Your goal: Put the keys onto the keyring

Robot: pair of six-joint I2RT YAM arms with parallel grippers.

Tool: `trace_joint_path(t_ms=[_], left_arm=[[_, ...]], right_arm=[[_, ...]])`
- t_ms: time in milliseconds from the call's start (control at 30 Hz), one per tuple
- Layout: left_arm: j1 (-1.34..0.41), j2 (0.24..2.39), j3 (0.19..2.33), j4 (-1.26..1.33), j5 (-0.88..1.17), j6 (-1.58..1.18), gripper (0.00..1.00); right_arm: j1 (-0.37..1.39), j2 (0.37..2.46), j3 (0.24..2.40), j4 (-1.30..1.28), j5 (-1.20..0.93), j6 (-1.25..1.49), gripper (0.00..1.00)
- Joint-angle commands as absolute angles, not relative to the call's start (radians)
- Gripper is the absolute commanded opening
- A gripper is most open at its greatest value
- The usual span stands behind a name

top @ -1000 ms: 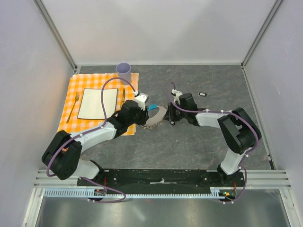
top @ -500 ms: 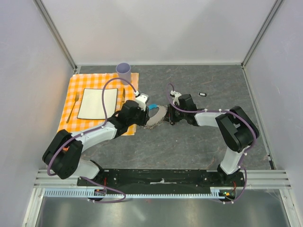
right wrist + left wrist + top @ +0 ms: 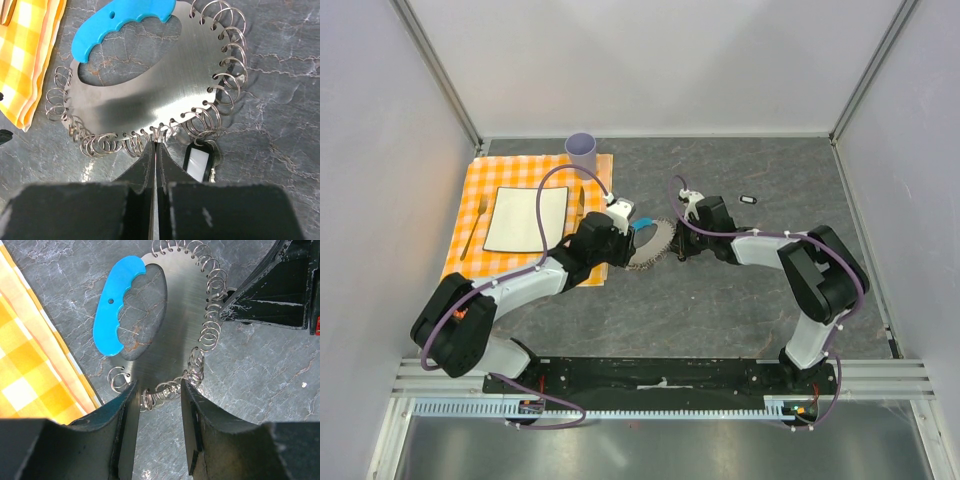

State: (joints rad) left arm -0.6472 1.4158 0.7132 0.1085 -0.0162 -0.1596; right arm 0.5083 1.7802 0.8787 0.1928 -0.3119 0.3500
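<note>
The keyring [image 3: 150, 90] is a flat steel disc with a blue plastic grip [image 3: 117, 22] and several small split rings round its rim. It lies on the grey table [image 3: 740, 300], also visible as the keyring [image 3: 648, 243] between both arms. My right gripper [image 3: 156, 144] is shut on one small rim ring. A black key with a white centre [image 3: 198, 164] hangs on a ring just right of those fingers. My left gripper [image 3: 157, 390] stands open astride the disc's rim [image 3: 175, 315], with a bunch of rings between its fingers. Another black key [image 3: 748, 199] lies loose behind the right arm.
An orange checked cloth [image 3: 470, 250] at the left carries a white plate [image 3: 525, 219], a fork [image 3: 475, 228] and a knife [image 3: 579, 205]. A lilac cup [image 3: 581, 152] stands at its far edge. Grey walls close in the table on three sides.
My right gripper's jaws have closed onto a rim ring. The left gripper has kept its place and opening.
</note>
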Motion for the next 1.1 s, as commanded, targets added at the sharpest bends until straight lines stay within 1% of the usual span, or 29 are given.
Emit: trace_joint_path(t_ms=[0, 133, 400, 600, 767, 1000, 1067], left_arm=[[-0.650, 1.407, 0.724, 0.161, -0.003, -0.156, 0.45], [-0.649, 1.391, 0.716, 0.178, -0.003, -0.161, 0.45], [-0.649, 1.304, 0.651, 0.256, 0.028, -0.192, 0.45], [-0.649, 1.229, 0.597, 0.284, 0.031, -0.222, 0.45], [-0.649, 1.206, 0.571, 0.293, 0.023, -0.221, 0.45], [-0.649, 1.229, 0.581, 0.291, 0.034, -0.210, 0.45], [-0.649, 1.236, 0.591, 0.276, 0.034, -0.204, 0.45]], right_arm=[[0.511, 1.721, 0.925, 0.155, -0.294, 0.296, 0.00], [0.534, 1.687, 0.945, 0.100, -0.298, 0.244, 0.00], [0.577, 1.542, 0.940, 0.025, -0.278, 0.150, 0.00], [0.578, 1.562, 0.864, 0.002, -0.288, 0.196, 0.00], [0.577, 1.592, 0.839, -0.092, -0.275, 0.196, 0.00], [0.577, 1.644, 0.879, -0.130, -0.233, 0.201, 0.05], [0.577, 1.652, 0.885, -0.133, -0.213, 0.207, 0.11]])
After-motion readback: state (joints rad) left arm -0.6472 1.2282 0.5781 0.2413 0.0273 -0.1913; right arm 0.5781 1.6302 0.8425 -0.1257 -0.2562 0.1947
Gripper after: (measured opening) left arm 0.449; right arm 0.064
